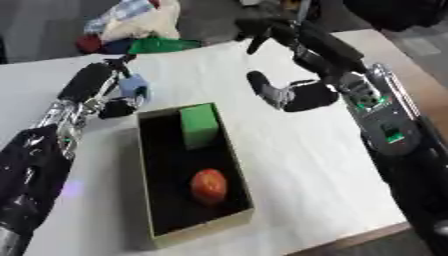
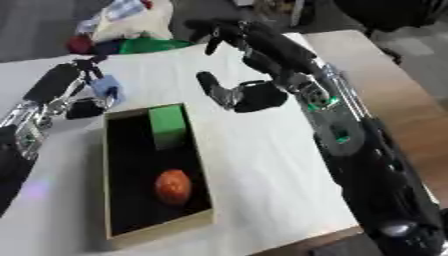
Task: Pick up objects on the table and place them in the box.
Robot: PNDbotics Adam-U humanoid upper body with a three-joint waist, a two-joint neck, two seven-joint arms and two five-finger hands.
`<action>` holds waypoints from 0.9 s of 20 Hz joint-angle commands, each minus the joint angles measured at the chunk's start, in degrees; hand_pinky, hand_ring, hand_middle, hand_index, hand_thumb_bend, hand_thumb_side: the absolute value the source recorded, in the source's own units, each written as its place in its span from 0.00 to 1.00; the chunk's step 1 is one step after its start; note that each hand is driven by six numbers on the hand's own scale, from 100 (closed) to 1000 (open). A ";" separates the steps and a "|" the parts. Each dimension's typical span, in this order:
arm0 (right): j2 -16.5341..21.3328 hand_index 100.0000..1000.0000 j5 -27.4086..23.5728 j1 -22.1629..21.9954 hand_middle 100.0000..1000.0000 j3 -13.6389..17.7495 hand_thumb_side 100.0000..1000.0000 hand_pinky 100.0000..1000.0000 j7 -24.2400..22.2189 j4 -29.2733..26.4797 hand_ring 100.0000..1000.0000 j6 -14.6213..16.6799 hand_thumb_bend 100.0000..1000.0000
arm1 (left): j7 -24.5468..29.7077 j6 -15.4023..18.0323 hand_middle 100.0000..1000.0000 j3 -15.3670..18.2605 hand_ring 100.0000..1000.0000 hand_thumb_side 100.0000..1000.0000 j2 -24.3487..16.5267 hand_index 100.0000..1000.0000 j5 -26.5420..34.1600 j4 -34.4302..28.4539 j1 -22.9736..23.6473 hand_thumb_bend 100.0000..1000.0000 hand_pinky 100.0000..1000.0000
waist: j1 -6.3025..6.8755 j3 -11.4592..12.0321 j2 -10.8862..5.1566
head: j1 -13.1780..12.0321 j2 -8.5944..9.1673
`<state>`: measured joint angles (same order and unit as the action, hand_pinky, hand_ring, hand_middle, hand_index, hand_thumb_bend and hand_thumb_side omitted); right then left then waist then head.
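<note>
Left eye view, table point(image 1: 306, 165): white cloth fills most of the frame, with bare wood along the right edge.
Box point(image 1: 154, 210): open and dark inside, with tan walls, at centre left, running from mid-frame to the bottom.
Right hand point(image 1: 289, 92): upper right of centre, above the cloth, just right of the box's far end. Its fingers look spread and curled round nothing.
Left hand point(image 1: 118, 97): left of centre, touching or just beside the box's far left corner. Its fingers are curled round a small blue thing point(image 1: 133, 86).
Green block point(image 1: 199, 125): already in the box, leaning at its far end.
Orange ball point(image 1: 209, 186): in the box, lower middle.
Pile of bags point(image 1: 131, 27): top left, at the far edge of the table.
Risk: the blue thing sits just outside the box's wall, not over its opening. Let go here, it could drop onto the cloth outside.
</note>
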<state>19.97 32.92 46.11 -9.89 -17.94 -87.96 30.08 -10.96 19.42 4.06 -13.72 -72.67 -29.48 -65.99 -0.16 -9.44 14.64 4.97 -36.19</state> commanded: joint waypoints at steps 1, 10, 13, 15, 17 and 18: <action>1.12 1.00 -0.18 0.82 0.77 0.61 0.66 0.79 0.24 -0.77 0.65 -0.12 0.00 | 0.01 -1.12 0.43 -0.17 0.44 0.48 -0.82 0.97 -0.33 -0.30 -0.80 0.02 0.61 | -0.19 -0.02 -1.34 | 0.16 -0.10; 1.02 1.00 0.04 0.62 0.77 0.62 0.65 0.79 0.28 -0.66 0.65 -0.16 0.00 | -0.42 -1.82 0.36 -0.22 0.39 0.41 -0.72 0.95 0.18 -0.30 -0.62 0.00 0.58 | -0.37 0.10 -2.18 | 0.23 -0.36; 0.96 1.00 0.09 0.55 0.77 0.58 0.65 0.79 0.27 -0.60 0.65 -0.15 0.00 | -0.26 -1.51 0.43 -0.40 0.45 0.52 -0.69 0.98 0.31 -0.23 -0.57 0.05 0.61 | -0.45 0.18 -2.45 | 0.22 -0.40; 0.94 1.00 0.13 0.50 0.77 0.57 0.65 0.79 0.26 -0.56 0.65 -0.15 0.00 | 1.12 -0.88 0.51 -0.76 0.52 0.61 -0.77 1.00 -0.09 -0.01 -0.59 0.15 0.65 | -0.47 0.24 -2.64 | 0.23 -0.50; 0.96 1.00 0.20 0.44 0.77 0.57 0.65 0.79 0.25 -0.53 0.65 -0.16 0.00 | 3.29 -0.07 0.56 -1.15 0.55 0.68 -0.99 1.00 -1.21 -0.05 -0.76 0.21 0.68 | -0.46 0.31 -2.85 | 0.21 -0.64; 0.97 1.00 0.23 0.40 0.77 0.56 0.64 0.79 0.25 -0.51 0.65 -0.16 0.00 | 4.43 0.32 0.61 -1.29 0.60 0.72 -1.11 1.00 -1.96 -0.18 -0.87 0.29 0.71 | -0.44 0.38 -2.97 | 0.15 -0.76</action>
<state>19.97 33.04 45.81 -9.89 -17.94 -87.96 30.07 -7.68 19.33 3.13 -13.70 -73.99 -29.10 -65.57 -0.48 -9.05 12.99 5.15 -36.60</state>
